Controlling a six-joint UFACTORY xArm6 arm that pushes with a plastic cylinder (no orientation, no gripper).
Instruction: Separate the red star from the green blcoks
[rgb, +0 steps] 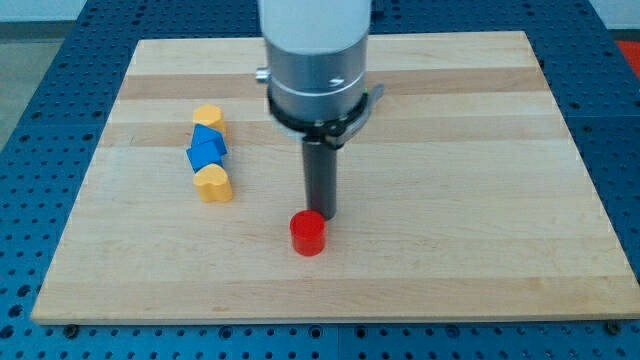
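My tip (322, 213) stands near the middle of the board, low over it and just behind a red cylinder (309, 233), which lies toward the view's bottom. No red star and no green blocks show in this view; the arm's wide body hides part of the board's upper middle.
At the view's left a column of blocks runs top to bottom: a yellow block (209, 119), two blue blocks (207, 146) close together, and a yellow heart-shaped block (213, 184). The wooden board (480, 200) rests on a blue perforated table.
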